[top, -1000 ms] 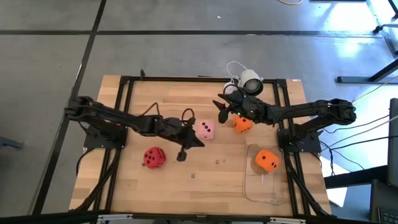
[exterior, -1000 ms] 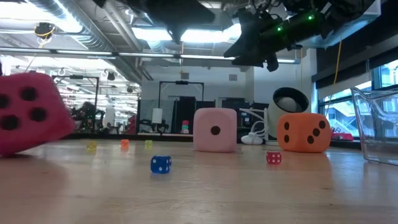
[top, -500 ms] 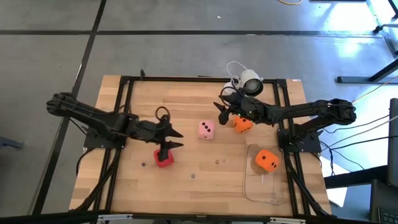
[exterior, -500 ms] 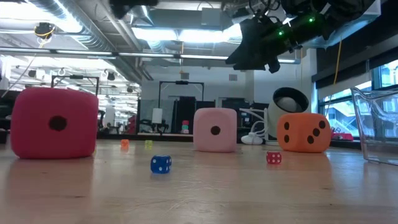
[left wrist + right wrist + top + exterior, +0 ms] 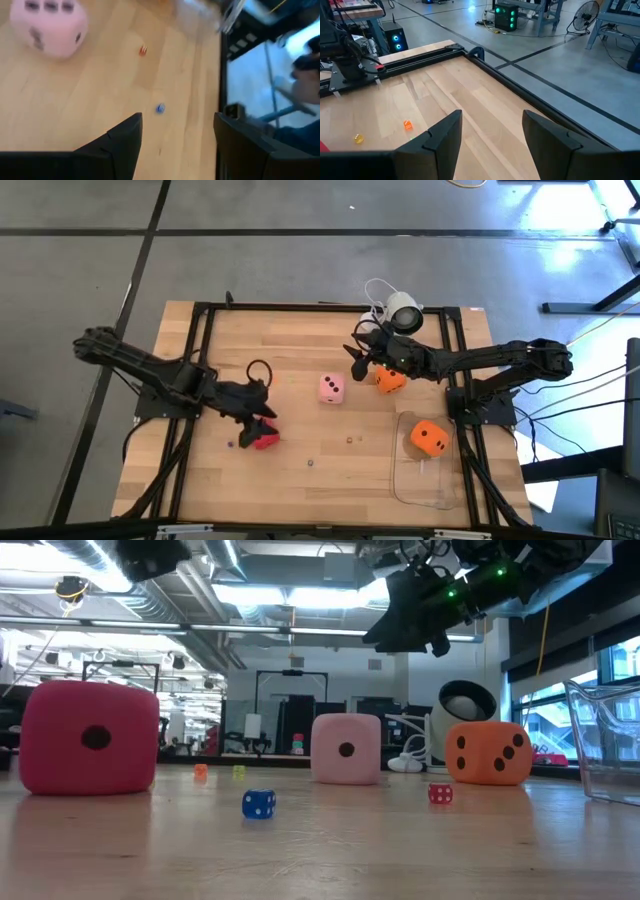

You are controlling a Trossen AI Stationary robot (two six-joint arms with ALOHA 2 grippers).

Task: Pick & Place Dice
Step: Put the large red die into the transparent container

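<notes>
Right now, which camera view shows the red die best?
The low view shows the red die best: it stands whole on the table, one-pip face forward. In the high view the left gripper covers part of it. Neither wrist view shows it clearly.

Both arms dark, near black, slender jointed links on black bases. Left arm [image 5: 150,370]: black cable loop arching above wrist. Left tool [image 5: 177,137]: two flat matte black fingers [image 5: 122,140] with angular, sloped tips. Right arm [image 5: 500,358]: bulkier rounded joint housing at elbow, thin cables trailing off base. Right tool [image 5: 490,130]: same pair of dark, wedge-shaped fingers [image 5: 442,135]. Low view: right wrist housing [image 5: 440,600] black, blocky, with small green indicator lights and loose wiring.
</notes>
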